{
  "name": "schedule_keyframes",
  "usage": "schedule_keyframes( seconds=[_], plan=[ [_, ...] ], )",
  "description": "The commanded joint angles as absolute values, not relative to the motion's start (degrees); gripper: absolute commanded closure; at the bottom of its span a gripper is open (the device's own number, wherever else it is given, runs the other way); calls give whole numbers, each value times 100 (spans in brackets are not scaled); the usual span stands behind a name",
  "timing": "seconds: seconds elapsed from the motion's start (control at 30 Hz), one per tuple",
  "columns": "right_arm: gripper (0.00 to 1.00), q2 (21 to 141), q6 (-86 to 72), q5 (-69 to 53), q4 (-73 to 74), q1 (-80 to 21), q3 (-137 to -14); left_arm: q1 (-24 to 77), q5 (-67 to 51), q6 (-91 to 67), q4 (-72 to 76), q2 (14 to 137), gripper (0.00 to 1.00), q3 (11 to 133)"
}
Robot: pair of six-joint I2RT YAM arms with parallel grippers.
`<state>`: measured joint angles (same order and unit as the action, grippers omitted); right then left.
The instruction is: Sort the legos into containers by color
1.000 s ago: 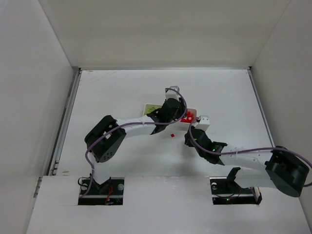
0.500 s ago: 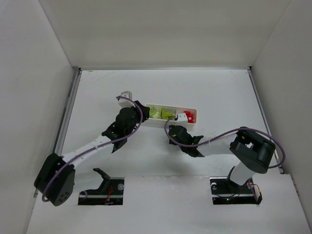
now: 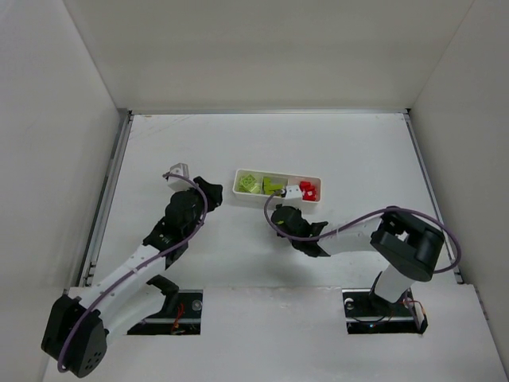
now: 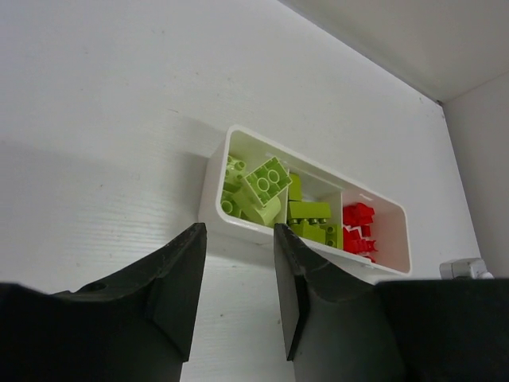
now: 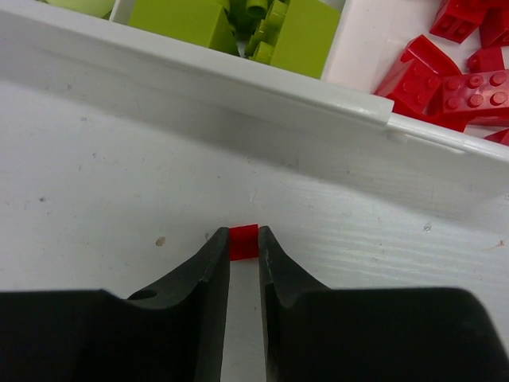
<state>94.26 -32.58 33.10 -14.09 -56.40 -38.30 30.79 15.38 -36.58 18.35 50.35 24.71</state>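
The white tray [image 3: 238,189] lies mid-table with three compartments. Lime-green bricks [image 4: 258,187] fill the left and middle compartments, and red bricks [image 4: 358,231] the right one. My right gripper [image 5: 243,239] is shut on a tiny red brick [image 5: 243,242] on the table just in front of the tray's near wall [image 5: 238,87]. In the top view the right gripper [image 3: 280,215] hides that brick. My left gripper [image 4: 238,267] is open and empty, well above the table left of the tray; it also shows in the top view [image 3: 211,192].
White walls enclose the table on three sides. A metal rail [image 3: 107,191] runs along the left edge. The right arm's elbow [image 3: 409,243] lies at the right front.
The left arm has swung back from over the tray to its left side. The right gripper has moved left to the tray's front and now grips the red brick.
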Motion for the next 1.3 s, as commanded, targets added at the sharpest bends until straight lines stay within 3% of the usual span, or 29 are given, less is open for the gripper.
schedule_keyframes(
  seconds=[0.0,0.27,0.5,0.97,1.27],
  plan=[
    [78,9326,-3305,3480,-1275,-5814,-3885,2931,1547,-3718,1653,4694,62,2224],
    [78,7763,-3287,3463,-1169,-5753,-3551,2659,1538,-3849,1371,4263,49,1846],
    [76,6873,-3076,2989,-976,-4839,-3612,2632,1485,-3893,1301,4228,45,1819],
    [54,8445,-3129,2760,-774,-5761,-3919,2650,1406,-3937,1266,4175,44,1714],
    [53,9184,-3348,2619,-685,-5823,-4262,2641,1389,-3973,1301,4174,44,1644]
  ],
)
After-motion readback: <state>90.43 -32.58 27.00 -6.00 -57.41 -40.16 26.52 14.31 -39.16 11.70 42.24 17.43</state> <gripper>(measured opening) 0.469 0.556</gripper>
